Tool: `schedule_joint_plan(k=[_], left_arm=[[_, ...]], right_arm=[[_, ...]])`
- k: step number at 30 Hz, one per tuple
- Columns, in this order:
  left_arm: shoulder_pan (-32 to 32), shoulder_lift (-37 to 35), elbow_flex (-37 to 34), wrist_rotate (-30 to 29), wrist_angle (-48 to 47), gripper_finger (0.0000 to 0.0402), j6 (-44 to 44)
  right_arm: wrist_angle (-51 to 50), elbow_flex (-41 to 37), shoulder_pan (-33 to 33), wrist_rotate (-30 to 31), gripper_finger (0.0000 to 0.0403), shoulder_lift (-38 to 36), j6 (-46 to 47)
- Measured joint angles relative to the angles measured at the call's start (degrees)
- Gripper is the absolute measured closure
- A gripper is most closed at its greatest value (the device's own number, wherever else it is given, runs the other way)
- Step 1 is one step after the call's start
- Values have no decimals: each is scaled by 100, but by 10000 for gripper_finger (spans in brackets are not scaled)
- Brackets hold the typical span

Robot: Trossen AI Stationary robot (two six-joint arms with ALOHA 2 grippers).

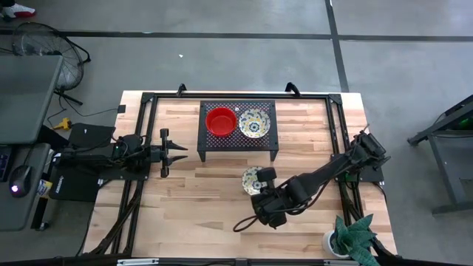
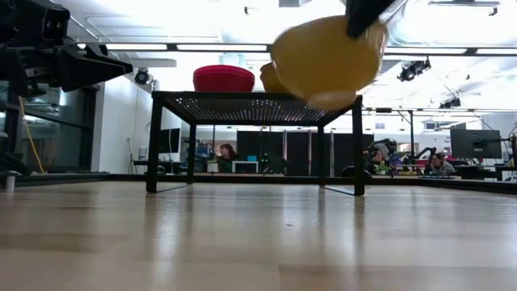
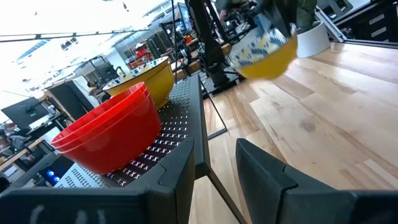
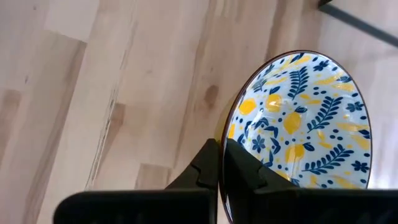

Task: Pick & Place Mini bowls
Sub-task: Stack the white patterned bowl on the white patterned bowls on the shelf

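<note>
A floral mini bowl (image 1: pixel 250 178), cream with blue-yellow leaves inside and yellow outside, hangs in the air in my right gripper (image 1: pixel 260 182), near the table's middle and in front of the rack. The low view shows the bowl (image 2: pixel 327 58) well above the tabletop. A black perforated rack (image 1: pixel 238 140) stands at the table's far middle. On it rest red bowls (image 3: pixel 109 132), seemingly a nested pair, and a floral bowl (image 1: pixel 253 123) beside them. My left gripper (image 1: pixel 179 152) is open and waits level, left of the rack. My right gripper pinches the floral bowl's rim (image 4: pixel 226 142) at the edge nearest the wrist, with one finger (image 4: pixel 247 167) inside the bowl and the other finger (image 4: pixel 207 165) outside its wall. The bowl is lifted clear of the table and tilted a little, with its underside (image 2: pixel 331 99) hanging free.
A white pot with a green plant (image 1: pixel 349 238) stands at the table's near right corner. Black frame rails (image 1: pixel 140 125) run along the table's left, right and far sides. Bare wood lies in front of the rack. People sit at desks (image 2: pixel 436 166) beyond the table.
</note>
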Motion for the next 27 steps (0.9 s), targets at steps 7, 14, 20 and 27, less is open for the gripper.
schedule_joint_plan(k=[7, 14, 20, 27], left_arm=[[0, -1, 0, 0, -1, 289, 0], [0, -2, 0, 0, 0, 289, 0], [1, 0, 0, 0, -1, 289, 0], [1, -2, 0, 0, 0, 289, 0]], right_arm=[[-918, 906, 0, 413, 402, 0, -20], [-1524, 1592, -105, 656, 403, 2, -63], [-1905, 2072, -329, 887, 403, 2, -233], [-2058, 2462, -667, 1116, 403, 2, -770]])
